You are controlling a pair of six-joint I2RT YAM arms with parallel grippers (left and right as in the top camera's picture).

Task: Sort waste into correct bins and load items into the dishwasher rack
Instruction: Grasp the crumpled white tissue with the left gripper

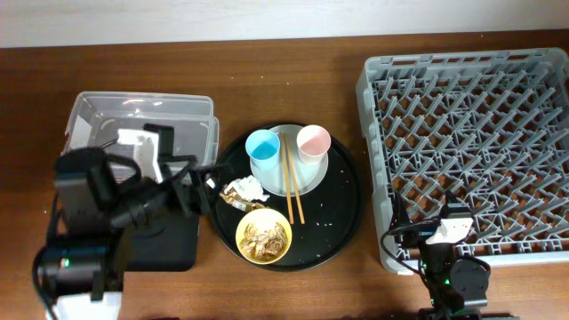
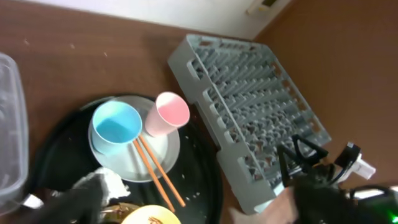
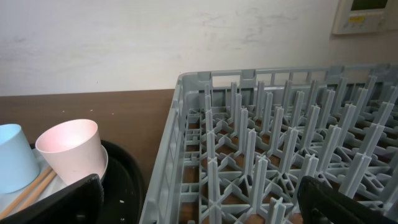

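On the round black tray (image 1: 342, 213) a crumpled white tissue (image 1: 246, 188) lies beside a brown-gold wrapper (image 1: 234, 202). My left gripper (image 1: 216, 185) is open just left of them. In the left wrist view the tissue (image 2: 109, 183) sits against my dark left finger (image 2: 73, 203). The yellow bowl (image 1: 264, 236) holds brownish food scraps. A blue cup (image 1: 263, 147), a pink cup (image 1: 313, 142) and wooden chopsticks (image 1: 292, 188) rest on the pale plate (image 1: 307, 176). My right gripper (image 1: 442, 233) is open at the grey rack's (image 1: 471, 133) front left corner, with rack pegs between its fingers (image 3: 348, 202).
A clear plastic tub (image 1: 142, 120) stands at the back left. The shallow black tray (image 1: 164, 240) is mostly hidden under my left arm. The rack fills the right side up to the table's edge. Bare wood shows between the round tray and the rack.
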